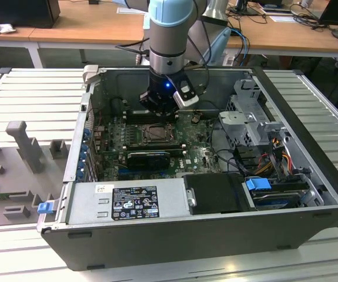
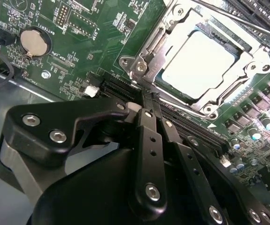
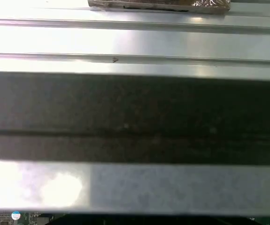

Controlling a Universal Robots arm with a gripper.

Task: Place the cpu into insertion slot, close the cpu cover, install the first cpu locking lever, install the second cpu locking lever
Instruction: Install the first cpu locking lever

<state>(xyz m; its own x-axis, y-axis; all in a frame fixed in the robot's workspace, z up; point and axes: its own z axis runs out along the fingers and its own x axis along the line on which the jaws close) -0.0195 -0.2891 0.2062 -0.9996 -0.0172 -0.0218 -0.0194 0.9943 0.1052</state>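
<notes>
While one cpu [image 2: 198, 63] sits under one cpu cover [image 2: 240, 49], the fingers [image 2: 149, 117] look pressed together, empty.

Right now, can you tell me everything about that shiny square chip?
The cpu is a flat square with a smooth silver-grey metal face that glares pale. It lies level in the insertion slot, and the grey metal cpu cover frames its edges. Green circuit board surrounds it. The tool sits beside the socket, not touching the chip.
</notes>
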